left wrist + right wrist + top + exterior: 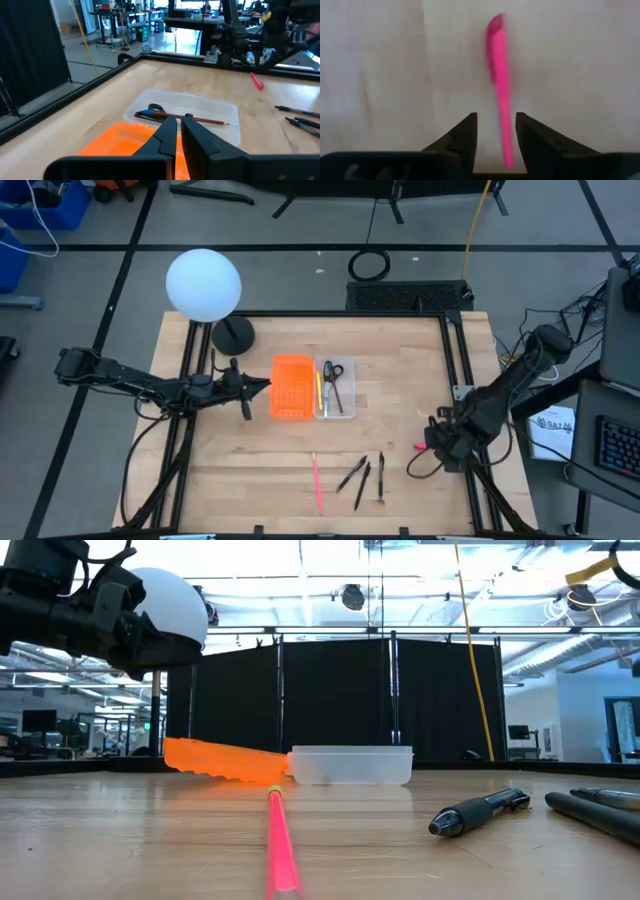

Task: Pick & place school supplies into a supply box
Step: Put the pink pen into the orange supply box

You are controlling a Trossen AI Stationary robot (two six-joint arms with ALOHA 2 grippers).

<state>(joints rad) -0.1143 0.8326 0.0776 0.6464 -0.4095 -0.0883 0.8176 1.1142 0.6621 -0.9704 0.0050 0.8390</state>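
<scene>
The clear supply box (345, 408) sits mid-table and holds the black-handled scissors (150, 111), a yellow pencil (320, 392) and a reddish pencil (195, 119). One pink pen (317, 482) and three dark pens (363, 475) lie on the table near its near edge. My left gripper (180, 122) is shut and hovers above the orange tray (292, 387). My right gripper (496, 125) is open near the table's right edge. Its fingers stand either side of a second pink pen (500, 85), which runs along the gap between them.
The orange perforated tray (225, 762) lies against the supply box's left side. A white globe lamp (203, 283) on a dark base (233, 333) stands at the far left corner. Black frame rails (458, 350) run along the table's edges. Bare wood lies between the box and the loose pens.
</scene>
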